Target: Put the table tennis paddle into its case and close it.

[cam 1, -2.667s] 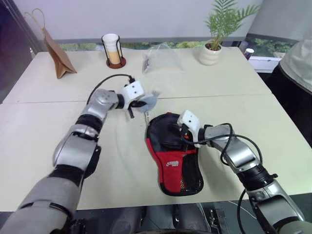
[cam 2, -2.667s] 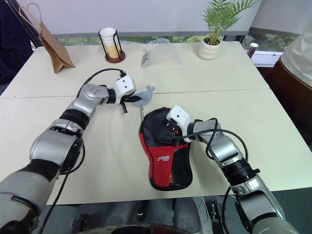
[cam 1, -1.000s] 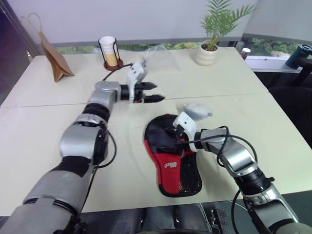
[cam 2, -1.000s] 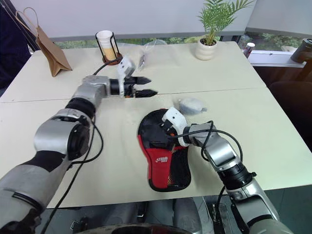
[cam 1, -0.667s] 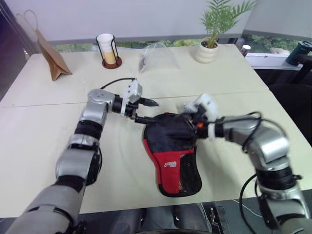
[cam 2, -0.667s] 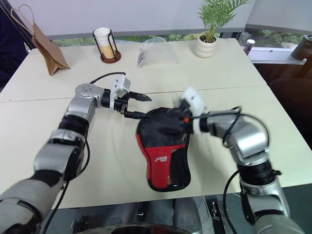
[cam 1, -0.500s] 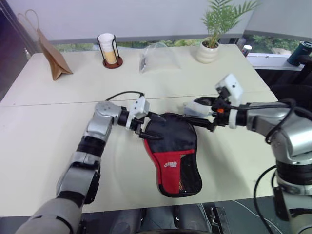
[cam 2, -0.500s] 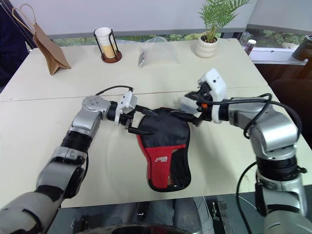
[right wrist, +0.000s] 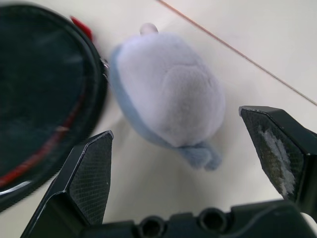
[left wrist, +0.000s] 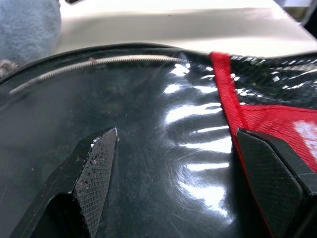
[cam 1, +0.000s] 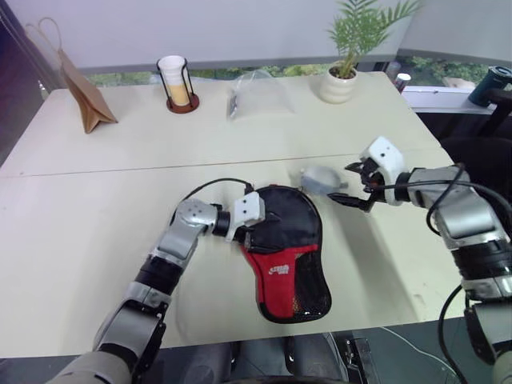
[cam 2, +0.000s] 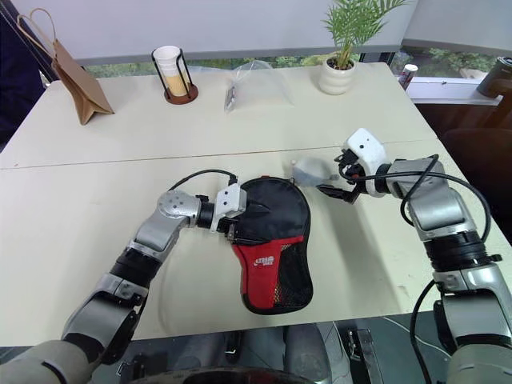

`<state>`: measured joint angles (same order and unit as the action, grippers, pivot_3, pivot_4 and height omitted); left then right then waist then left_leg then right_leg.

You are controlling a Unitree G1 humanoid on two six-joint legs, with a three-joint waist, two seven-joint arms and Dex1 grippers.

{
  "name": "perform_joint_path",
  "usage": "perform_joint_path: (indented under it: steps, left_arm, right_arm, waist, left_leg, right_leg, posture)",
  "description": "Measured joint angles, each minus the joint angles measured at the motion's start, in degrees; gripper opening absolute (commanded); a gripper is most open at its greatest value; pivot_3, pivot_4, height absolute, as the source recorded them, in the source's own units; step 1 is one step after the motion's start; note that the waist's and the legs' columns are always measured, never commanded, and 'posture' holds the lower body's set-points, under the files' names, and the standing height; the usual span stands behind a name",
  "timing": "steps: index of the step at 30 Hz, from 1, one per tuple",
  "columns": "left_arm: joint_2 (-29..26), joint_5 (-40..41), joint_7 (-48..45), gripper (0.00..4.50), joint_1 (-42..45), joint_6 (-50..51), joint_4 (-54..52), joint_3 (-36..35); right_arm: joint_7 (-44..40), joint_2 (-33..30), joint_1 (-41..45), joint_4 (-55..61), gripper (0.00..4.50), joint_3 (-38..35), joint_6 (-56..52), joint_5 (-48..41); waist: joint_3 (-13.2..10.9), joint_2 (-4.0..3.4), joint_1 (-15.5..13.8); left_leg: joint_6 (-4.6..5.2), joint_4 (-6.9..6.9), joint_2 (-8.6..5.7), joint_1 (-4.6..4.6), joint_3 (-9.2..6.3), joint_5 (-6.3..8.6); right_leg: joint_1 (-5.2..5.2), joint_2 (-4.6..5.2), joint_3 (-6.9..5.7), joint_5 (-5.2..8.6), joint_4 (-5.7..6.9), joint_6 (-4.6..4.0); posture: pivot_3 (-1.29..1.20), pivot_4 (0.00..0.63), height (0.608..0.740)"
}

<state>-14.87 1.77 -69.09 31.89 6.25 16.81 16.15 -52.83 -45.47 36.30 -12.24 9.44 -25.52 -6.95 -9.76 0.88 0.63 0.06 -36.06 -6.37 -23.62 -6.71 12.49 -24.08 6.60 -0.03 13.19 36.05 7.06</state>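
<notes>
Two pincers are standing wide apart and holding nothing. We are resting our left pincer [cam 1: 258, 226] at the left edge of the case [cam 1: 284, 244], which is lying flat on the desk [cam 1: 88, 232]; a second ago it was raised further back. Our right pincer [cam 2: 334, 181] has left the case and is facing the fish charm [cam 2: 309, 170]. We cannot see the paddle; probably it is inside already.

Cream table [cam 1: 80, 232], case [cam 1: 284, 256], fish charm [cam 1: 318, 178]
</notes>
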Motion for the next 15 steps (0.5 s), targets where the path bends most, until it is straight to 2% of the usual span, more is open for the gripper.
perform_joint_path:
  steps: [7,15]
  left_arm:
    - [1.0,0.1,5.1,3.95,-0.7,0.3,0.1,0.7]
    - [0.8,0.5,6.1,3.95,-0.9,0.5,0.2,1.1]
  right_arm:
    - [-1.6,4.7,7.1,-11.9,4.50,1.6,5.9,3.0]
    - [-2.2,8.0,11.9,-22.3,4.50,4.8,9.7,8.6]
  waist:
    - [0.0,-0.02,0.0]
    - [0.0,-0.03,0.0]
  left_leg:
    - [0.00,-0.01,-0.01,0.08,0.00,0.00]
    - [-0.01,-0.01,-0.01,0.20,-0.01,0.00]
  right_leg:
    - [0.09,-0.01,0.00,0.00,-0.01,-0.01]
    - [0.22,-0.02,0.00,-0.01,-0.01,-0.01]
  posture:
    - [0.00,0.150,0.740]
    - [0.00,0.150,0.740]
